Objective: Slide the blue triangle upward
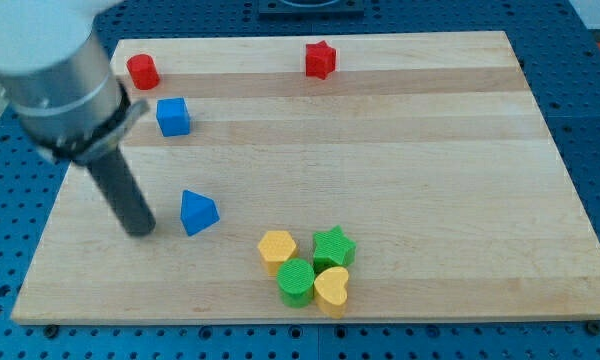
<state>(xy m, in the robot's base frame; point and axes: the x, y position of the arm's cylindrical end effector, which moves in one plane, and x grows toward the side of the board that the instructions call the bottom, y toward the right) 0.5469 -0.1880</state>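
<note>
The blue triangle [197,212] lies on the wooden board [430,150], left of the middle and toward the view's bottom. My tip [140,230] rests on the board just left of the triangle and slightly lower, with a small gap between them. The dark rod rises from it toward the view's top left into the grey arm body.
A blue cube [173,116] sits above the triangle. A red cylinder [142,71] is at the top left and a red star [320,60] at the top middle. A yellow hexagon [277,249], green star [333,246], green cylinder [297,281] and yellow heart [331,288] cluster at the bottom middle.
</note>
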